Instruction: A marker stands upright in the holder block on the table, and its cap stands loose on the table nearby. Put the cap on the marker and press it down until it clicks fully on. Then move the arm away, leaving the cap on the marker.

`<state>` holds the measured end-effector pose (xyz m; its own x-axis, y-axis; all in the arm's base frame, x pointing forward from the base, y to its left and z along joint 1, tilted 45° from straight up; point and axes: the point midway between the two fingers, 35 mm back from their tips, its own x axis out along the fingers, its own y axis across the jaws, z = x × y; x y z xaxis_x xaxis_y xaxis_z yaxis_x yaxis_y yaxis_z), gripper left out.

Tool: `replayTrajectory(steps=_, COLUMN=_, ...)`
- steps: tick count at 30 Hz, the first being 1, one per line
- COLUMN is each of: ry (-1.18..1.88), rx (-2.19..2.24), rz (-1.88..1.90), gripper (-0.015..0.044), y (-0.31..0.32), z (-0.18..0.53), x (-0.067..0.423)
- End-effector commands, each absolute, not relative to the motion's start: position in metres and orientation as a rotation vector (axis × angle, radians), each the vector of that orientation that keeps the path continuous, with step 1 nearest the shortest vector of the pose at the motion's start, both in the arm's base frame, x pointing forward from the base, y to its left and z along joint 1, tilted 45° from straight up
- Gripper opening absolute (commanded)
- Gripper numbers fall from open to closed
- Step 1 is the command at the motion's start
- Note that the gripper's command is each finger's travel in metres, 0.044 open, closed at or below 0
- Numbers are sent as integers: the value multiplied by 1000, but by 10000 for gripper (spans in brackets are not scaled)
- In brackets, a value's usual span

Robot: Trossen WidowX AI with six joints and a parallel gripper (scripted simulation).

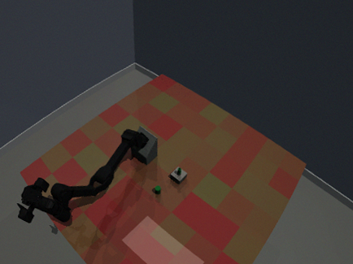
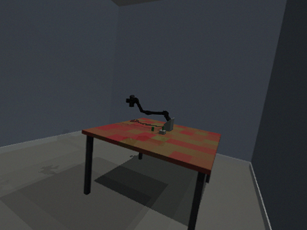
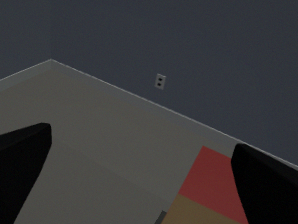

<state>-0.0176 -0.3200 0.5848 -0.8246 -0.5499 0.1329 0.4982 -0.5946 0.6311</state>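
A green marker (image 1: 179,171) (image 2: 163,128) stands upright in a small grey holder block (image 1: 178,177) (image 2: 163,132) near the middle of the checkered table. The green cap (image 1: 157,190) (image 2: 152,128) stands loose on the table a little to the left of the block. My gripper (image 1: 25,208) (image 2: 128,100) is open and empty, stretched far out past the table's left edge and high above it, well away from cap and marker. In the wrist view only my two dark fingers show at the sides, with floor, wall and a table corner (image 3: 213,183) between them.
The arm's grey base (image 1: 148,148) (image 2: 170,124) stands on the table behind the holder block. The table (image 1: 237,183) (image 2: 189,152) has a red and tan checkered top on dark legs. Walls stand behind.
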Motion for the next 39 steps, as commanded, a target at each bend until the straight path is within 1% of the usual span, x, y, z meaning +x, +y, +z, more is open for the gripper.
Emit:
replayTrajectory(steps=1, ry=-912, rx=99, rz=-2374, gripper=374, y=-320, z=585, x=-18)
replayTrajectory(steps=5, ry=-1007, rx=57, rz=-2324, gripper=269, y=-322, z=595, x=-33)
replayTrajectory(steps=6, ry=-1055, rx=47, rz=-2303, gripper=251, y=-318, z=600, x=-38)
replayTrajectory(steps=13, ry=-1460, rx=-11, rz=-2064, gripper=251, y=-275, z=635, x=-68)
replayTrajectory(steps=19, ry=-1818, rx=-175, rz=-1754, gripper=251, y=-198, z=676, x=-99)
replayTrajectory(steps=24, ry=-2035, rx=-355, rz=-1453, gripper=251, y=-124, z=699, x=-111)
replayTrajectory(steps=31, ry=-2186, rx=-649, rz=-1014, gripper=251, y=-14, z=713, x=-104)
replayTrajectory(steps=36, ry=-2191, rx=-758, rz=-881, gripper=251, y=22, z=711, x=-96)
replayTrajectory(steps=39, ry=-2189, rx=-852, rz=-742, gripper=251, y=55, z=709, x=-85)
